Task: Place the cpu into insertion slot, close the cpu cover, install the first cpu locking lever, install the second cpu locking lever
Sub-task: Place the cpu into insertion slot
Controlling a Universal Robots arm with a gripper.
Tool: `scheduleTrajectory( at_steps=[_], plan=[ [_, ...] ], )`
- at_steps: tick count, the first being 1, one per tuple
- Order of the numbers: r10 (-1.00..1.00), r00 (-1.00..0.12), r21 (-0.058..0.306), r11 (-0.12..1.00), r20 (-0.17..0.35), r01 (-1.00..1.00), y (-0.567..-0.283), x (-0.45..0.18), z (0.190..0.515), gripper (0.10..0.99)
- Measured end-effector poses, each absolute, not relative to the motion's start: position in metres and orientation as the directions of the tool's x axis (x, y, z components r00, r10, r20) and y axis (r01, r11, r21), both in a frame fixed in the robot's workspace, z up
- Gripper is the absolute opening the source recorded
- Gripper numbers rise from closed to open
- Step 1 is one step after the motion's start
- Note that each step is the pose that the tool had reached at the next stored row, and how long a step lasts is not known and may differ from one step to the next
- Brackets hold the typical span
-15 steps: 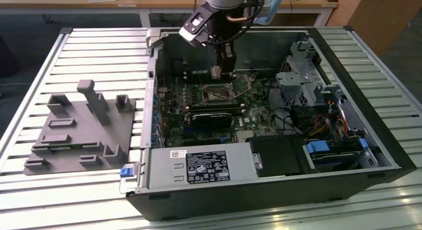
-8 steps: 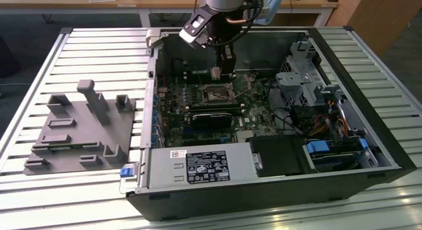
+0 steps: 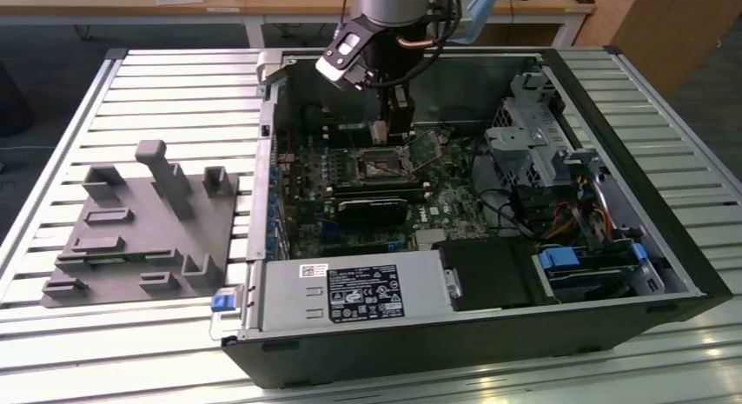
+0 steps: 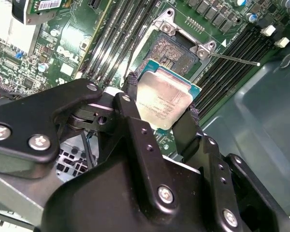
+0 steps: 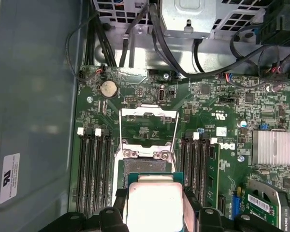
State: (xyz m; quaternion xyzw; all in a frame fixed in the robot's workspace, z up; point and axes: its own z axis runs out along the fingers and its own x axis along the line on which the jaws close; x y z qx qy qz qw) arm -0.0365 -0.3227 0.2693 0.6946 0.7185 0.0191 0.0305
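K: Gripper [image 4: 162, 100] linkage, black, sits closest to the lens in the second wrist view. Its fingers [image 4: 131, 89] are narrowed onto the cpu [image 4: 166, 94] and pinch two opposite edges, with the silver lid facing the camera.

M: Noted. Where is the chip relative to the socket?

K: It is not seated. It overlaps one corner of the insertion slot [image 4: 171, 50], whose contact field is exposed. I cannot tell the height above it. One thin locking lever [image 4: 234, 59] sticks out sideways from the socket corner. Long memory slots [image 4: 111, 34] run alongside.

M: First wrist view?

K: Same grip: gripper [image 5: 154, 200] clamped on the cpu [image 5: 154, 205], which is just beside the insertion slot [image 5: 147, 166]. The cpu cover [image 5: 149, 112] is swung back off the socket, and green motherboard [image 5: 150, 128] shows through its cut-out. Memory slots [image 5: 94, 169] flank the socket on both sides. A coin cell [image 5: 108, 88] lies beyond the cover, and a finned heatsink [image 5: 272, 147] is well apart.

M: Exterior view?

K: The gripper [image 3: 398, 126] hangs inside the computer case [image 3: 464, 360], over the far part of the board and just beyond the insertion slot [image 3: 377, 163]. A black card [image 3: 371, 208] lies near of the socket, and the power supply [image 3: 347, 291] is nearest. A grey fixture block [image 3: 139, 221] rests on the slatted table [image 3: 116, 74] at the exterior view's left.
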Motion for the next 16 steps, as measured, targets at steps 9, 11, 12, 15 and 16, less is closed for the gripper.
scheduleTrajectory(
  at_steps=[9, 11, 12, 15, 16],
  plan=[
    [0.999, -0.033, 0.070, 0.034, -0.017, 0.997, -0.322, -0.037, 0.263, 0.537],
    [0.999, -0.033, 0.070, 0.034, -0.017, 0.997, -0.322, -0.037, 0.261, 0.537],
    [0.999, -0.033, 0.070, 0.034, -0.017, 0.997, -0.322, -0.037, 0.260, 0.537],
    [0.999, -0.033, 0.070, 0.034, -0.017, 0.997, -0.322, -0.037, 0.256, 0.537],
    [0.999, -0.033, 0.070, 0.034, -0.017, 0.997, -0.322, -0.037, 0.255, 0.537]
  ],
)
